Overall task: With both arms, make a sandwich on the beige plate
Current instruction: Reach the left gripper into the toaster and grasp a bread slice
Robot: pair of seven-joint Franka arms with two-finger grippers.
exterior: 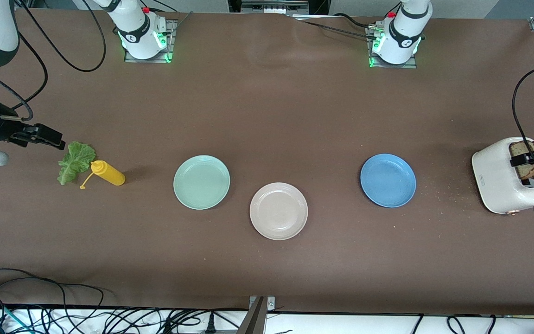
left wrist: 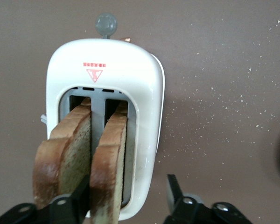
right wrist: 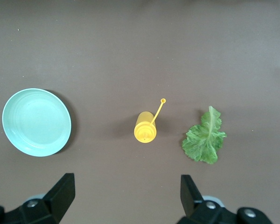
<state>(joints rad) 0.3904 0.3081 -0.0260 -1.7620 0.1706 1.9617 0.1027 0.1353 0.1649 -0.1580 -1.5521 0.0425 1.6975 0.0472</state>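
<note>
The beige plate lies bare, nearer to the front camera than the other plates. Two browned bread slices stand in a white toaster at the left arm's end of the table. My left gripper is over the toaster, open. In the left wrist view one finger is between the two slices and the other finger is outside the toaster wall, with one slice between them. A green lettuce leaf lies at the right arm's end. My right gripper hovers beside it, open and empty.
A yellow squeeze bottle lies beside the lettuce, cap open. A mint-green plate and a blue plate flank the beige one. Crumbs dot the table by the toaster. Cables run along the front edge.
</note>
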